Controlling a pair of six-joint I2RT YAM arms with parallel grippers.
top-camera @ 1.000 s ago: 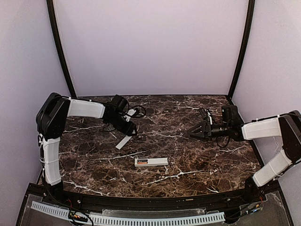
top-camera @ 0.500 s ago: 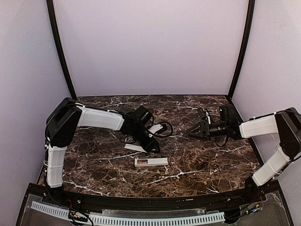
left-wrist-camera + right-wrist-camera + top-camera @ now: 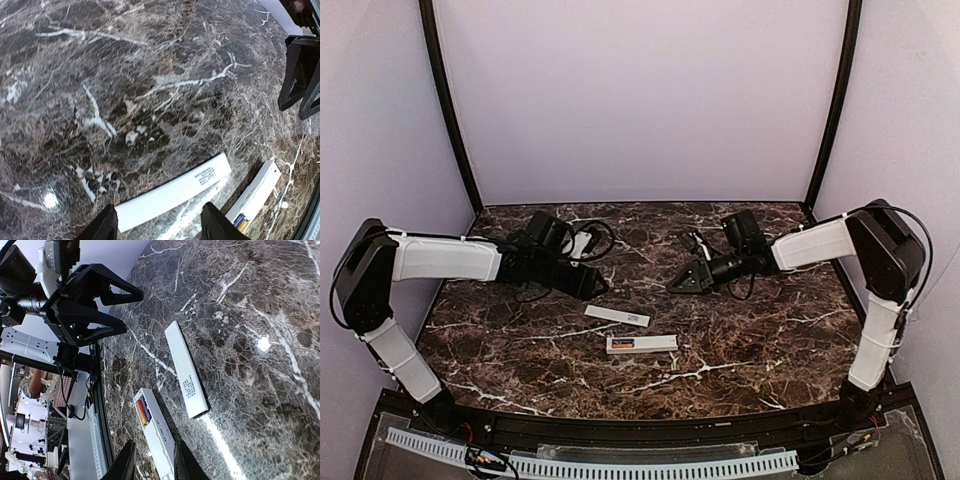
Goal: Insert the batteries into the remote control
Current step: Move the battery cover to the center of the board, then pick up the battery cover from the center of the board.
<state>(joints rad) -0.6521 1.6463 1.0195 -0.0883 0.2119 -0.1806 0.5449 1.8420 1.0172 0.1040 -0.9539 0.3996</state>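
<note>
The white remote control lies flat in the middle of the table, back up. Its open compartment holds the batteries, one orange-red and one blue, side by side. The thin white cover strip rests just behind it. My left gripper hovers open behind and left of the strip, nothing between its fingertips. My right gripper hangs above the marble to the right of the strip, jaws a narrow gap apart and holding nothing. In its wrist view the remote shows through that gap.
The dark marble table is bounded by a black frame at the near edge. Both arms reach in low from the sides, grippers facing each other over the centre. Cables trail behind the left wrist.
The left gripper let go of the cover strip beside the remote and drew back to the left. The right arm swung left toward the centre, and its jaws narrowed.
</note>
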